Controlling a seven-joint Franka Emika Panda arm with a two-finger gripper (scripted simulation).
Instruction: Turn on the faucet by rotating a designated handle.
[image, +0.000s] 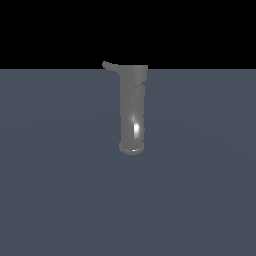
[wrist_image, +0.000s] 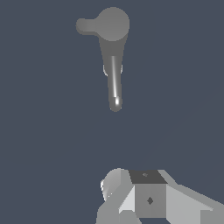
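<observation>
The faucet (image: 132, 110) is a glossy grey column standing upright on the floor, with its flared rim at the bottom and its wider cap at the top. The handle (image: 111, 66) is a short tapered lever sticking out of the cap toward the exterior view's left. In the wrist view the faucet (wrist_image: 113, 65) is seen from above and the handle (wrist_image: 85, 25) juts sideways from the round cap. My gripper (wrist_image: 135, 186) shows only as white and grey parts at the picture's edge, well apart from the faucet and touching nothing. It is out of the exterior view.
A flat dark blue-grey floor (image: 60, 190) spreads all round the faucet. A black background lies beyond its far edge. No other object shows.
</observation>
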